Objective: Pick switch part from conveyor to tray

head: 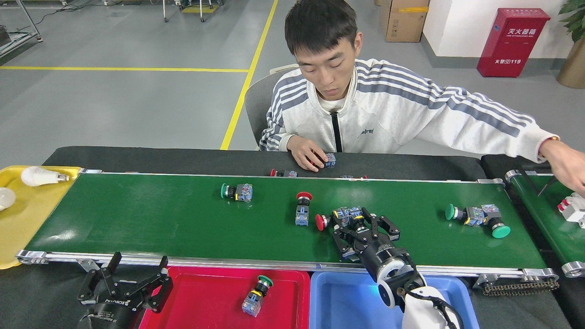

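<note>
The right gripper's (361, 227) black fingers (387, 225) are at a blue-grey switch part with a green button (355, 218) on the long dark-green conveyor belt (183, 224); whether they touch it is hard to tell. The left gripper (122, 284), its fingers (112, 261) apart and empty, hangs over the black counter (45, 297) beside the red plastic tray (205, 297), where another green-button switch part (256, 292) lies. A blue plastic tray (343, 297) sits just beside the red one.
</note>
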Available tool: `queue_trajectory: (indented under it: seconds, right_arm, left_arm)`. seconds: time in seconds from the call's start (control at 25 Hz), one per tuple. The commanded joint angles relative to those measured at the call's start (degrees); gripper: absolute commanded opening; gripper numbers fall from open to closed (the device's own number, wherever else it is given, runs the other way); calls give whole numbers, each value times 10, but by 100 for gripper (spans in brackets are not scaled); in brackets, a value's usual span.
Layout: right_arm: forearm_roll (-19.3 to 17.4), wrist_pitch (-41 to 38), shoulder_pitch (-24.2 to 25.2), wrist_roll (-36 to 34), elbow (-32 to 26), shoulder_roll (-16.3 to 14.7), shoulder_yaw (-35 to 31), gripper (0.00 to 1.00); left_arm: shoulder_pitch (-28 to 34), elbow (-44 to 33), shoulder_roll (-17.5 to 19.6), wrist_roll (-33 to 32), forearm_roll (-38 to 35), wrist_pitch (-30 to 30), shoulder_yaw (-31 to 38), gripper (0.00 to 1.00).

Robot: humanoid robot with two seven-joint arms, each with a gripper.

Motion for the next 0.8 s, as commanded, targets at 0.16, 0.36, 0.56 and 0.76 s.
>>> queue_trajectory:
  seconds: [0.16, 0.36, 0.56, 0.76]
  right_arm:
    - [-2, -3, 34, 0, -106, -5, 1, 2]
    - [-1, -43, 119, 12, -228, -4, 62, 2]
    - [-2, -132, 158, 2, -238, 19, 122, 99]
    - [-3, -172, 155, -1, -237, 38, 122, 100]
  left_arm:
    - [-8, -8, 2, 4, 2, -2, 2, 100]
    - [-12, -7, 2, 5, 1, -1, 2, 100]
    - [-17, -9, 1, 5, 1, -2, 2, 100]
    - [-28, -5, -5, 4, -2, 3, -17, 100]
